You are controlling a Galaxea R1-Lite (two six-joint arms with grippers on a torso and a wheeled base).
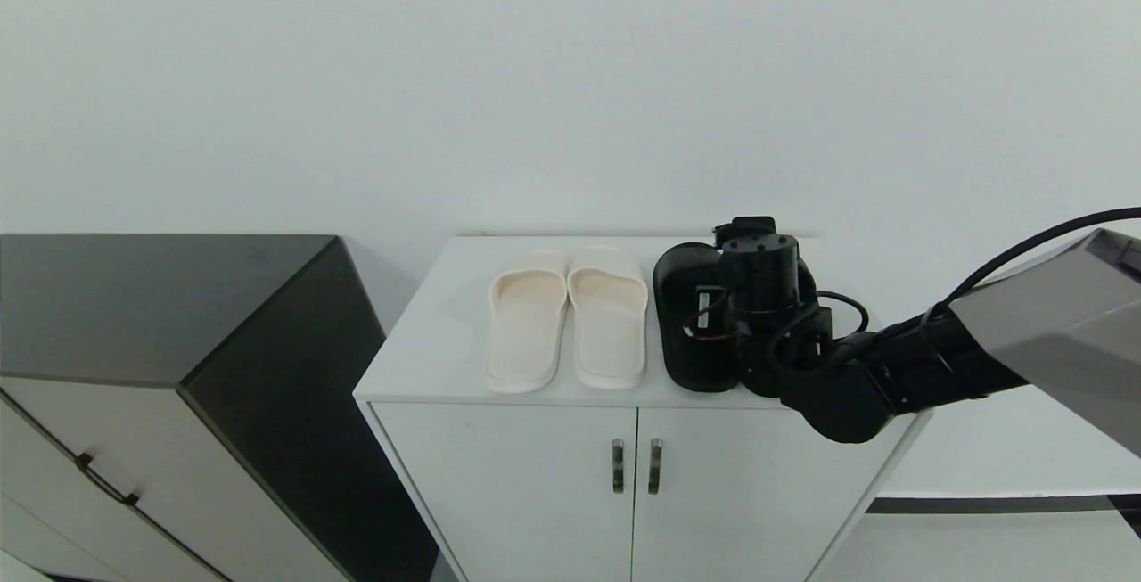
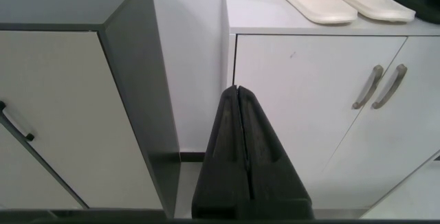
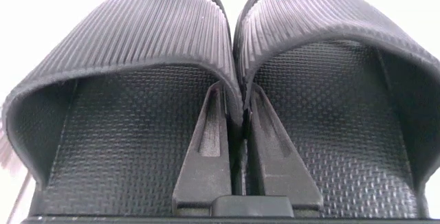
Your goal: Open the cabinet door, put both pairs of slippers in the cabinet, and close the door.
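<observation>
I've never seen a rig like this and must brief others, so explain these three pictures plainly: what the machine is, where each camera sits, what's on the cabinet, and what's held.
This is a two-armed robot on wheels; each arm ends in a gripper. The wide picture comes from a camera on its head, looking down at a white cabinet with its doors shut. On top lie cream slippers and, to their right, black slippers. The other two pictures come from cameras on the wrists. The right gripper has one finger inside each black slipper, pinching their inner walls together. The left gripper is shut, holds nothing, and hangs low before the cabinet.
</observation>
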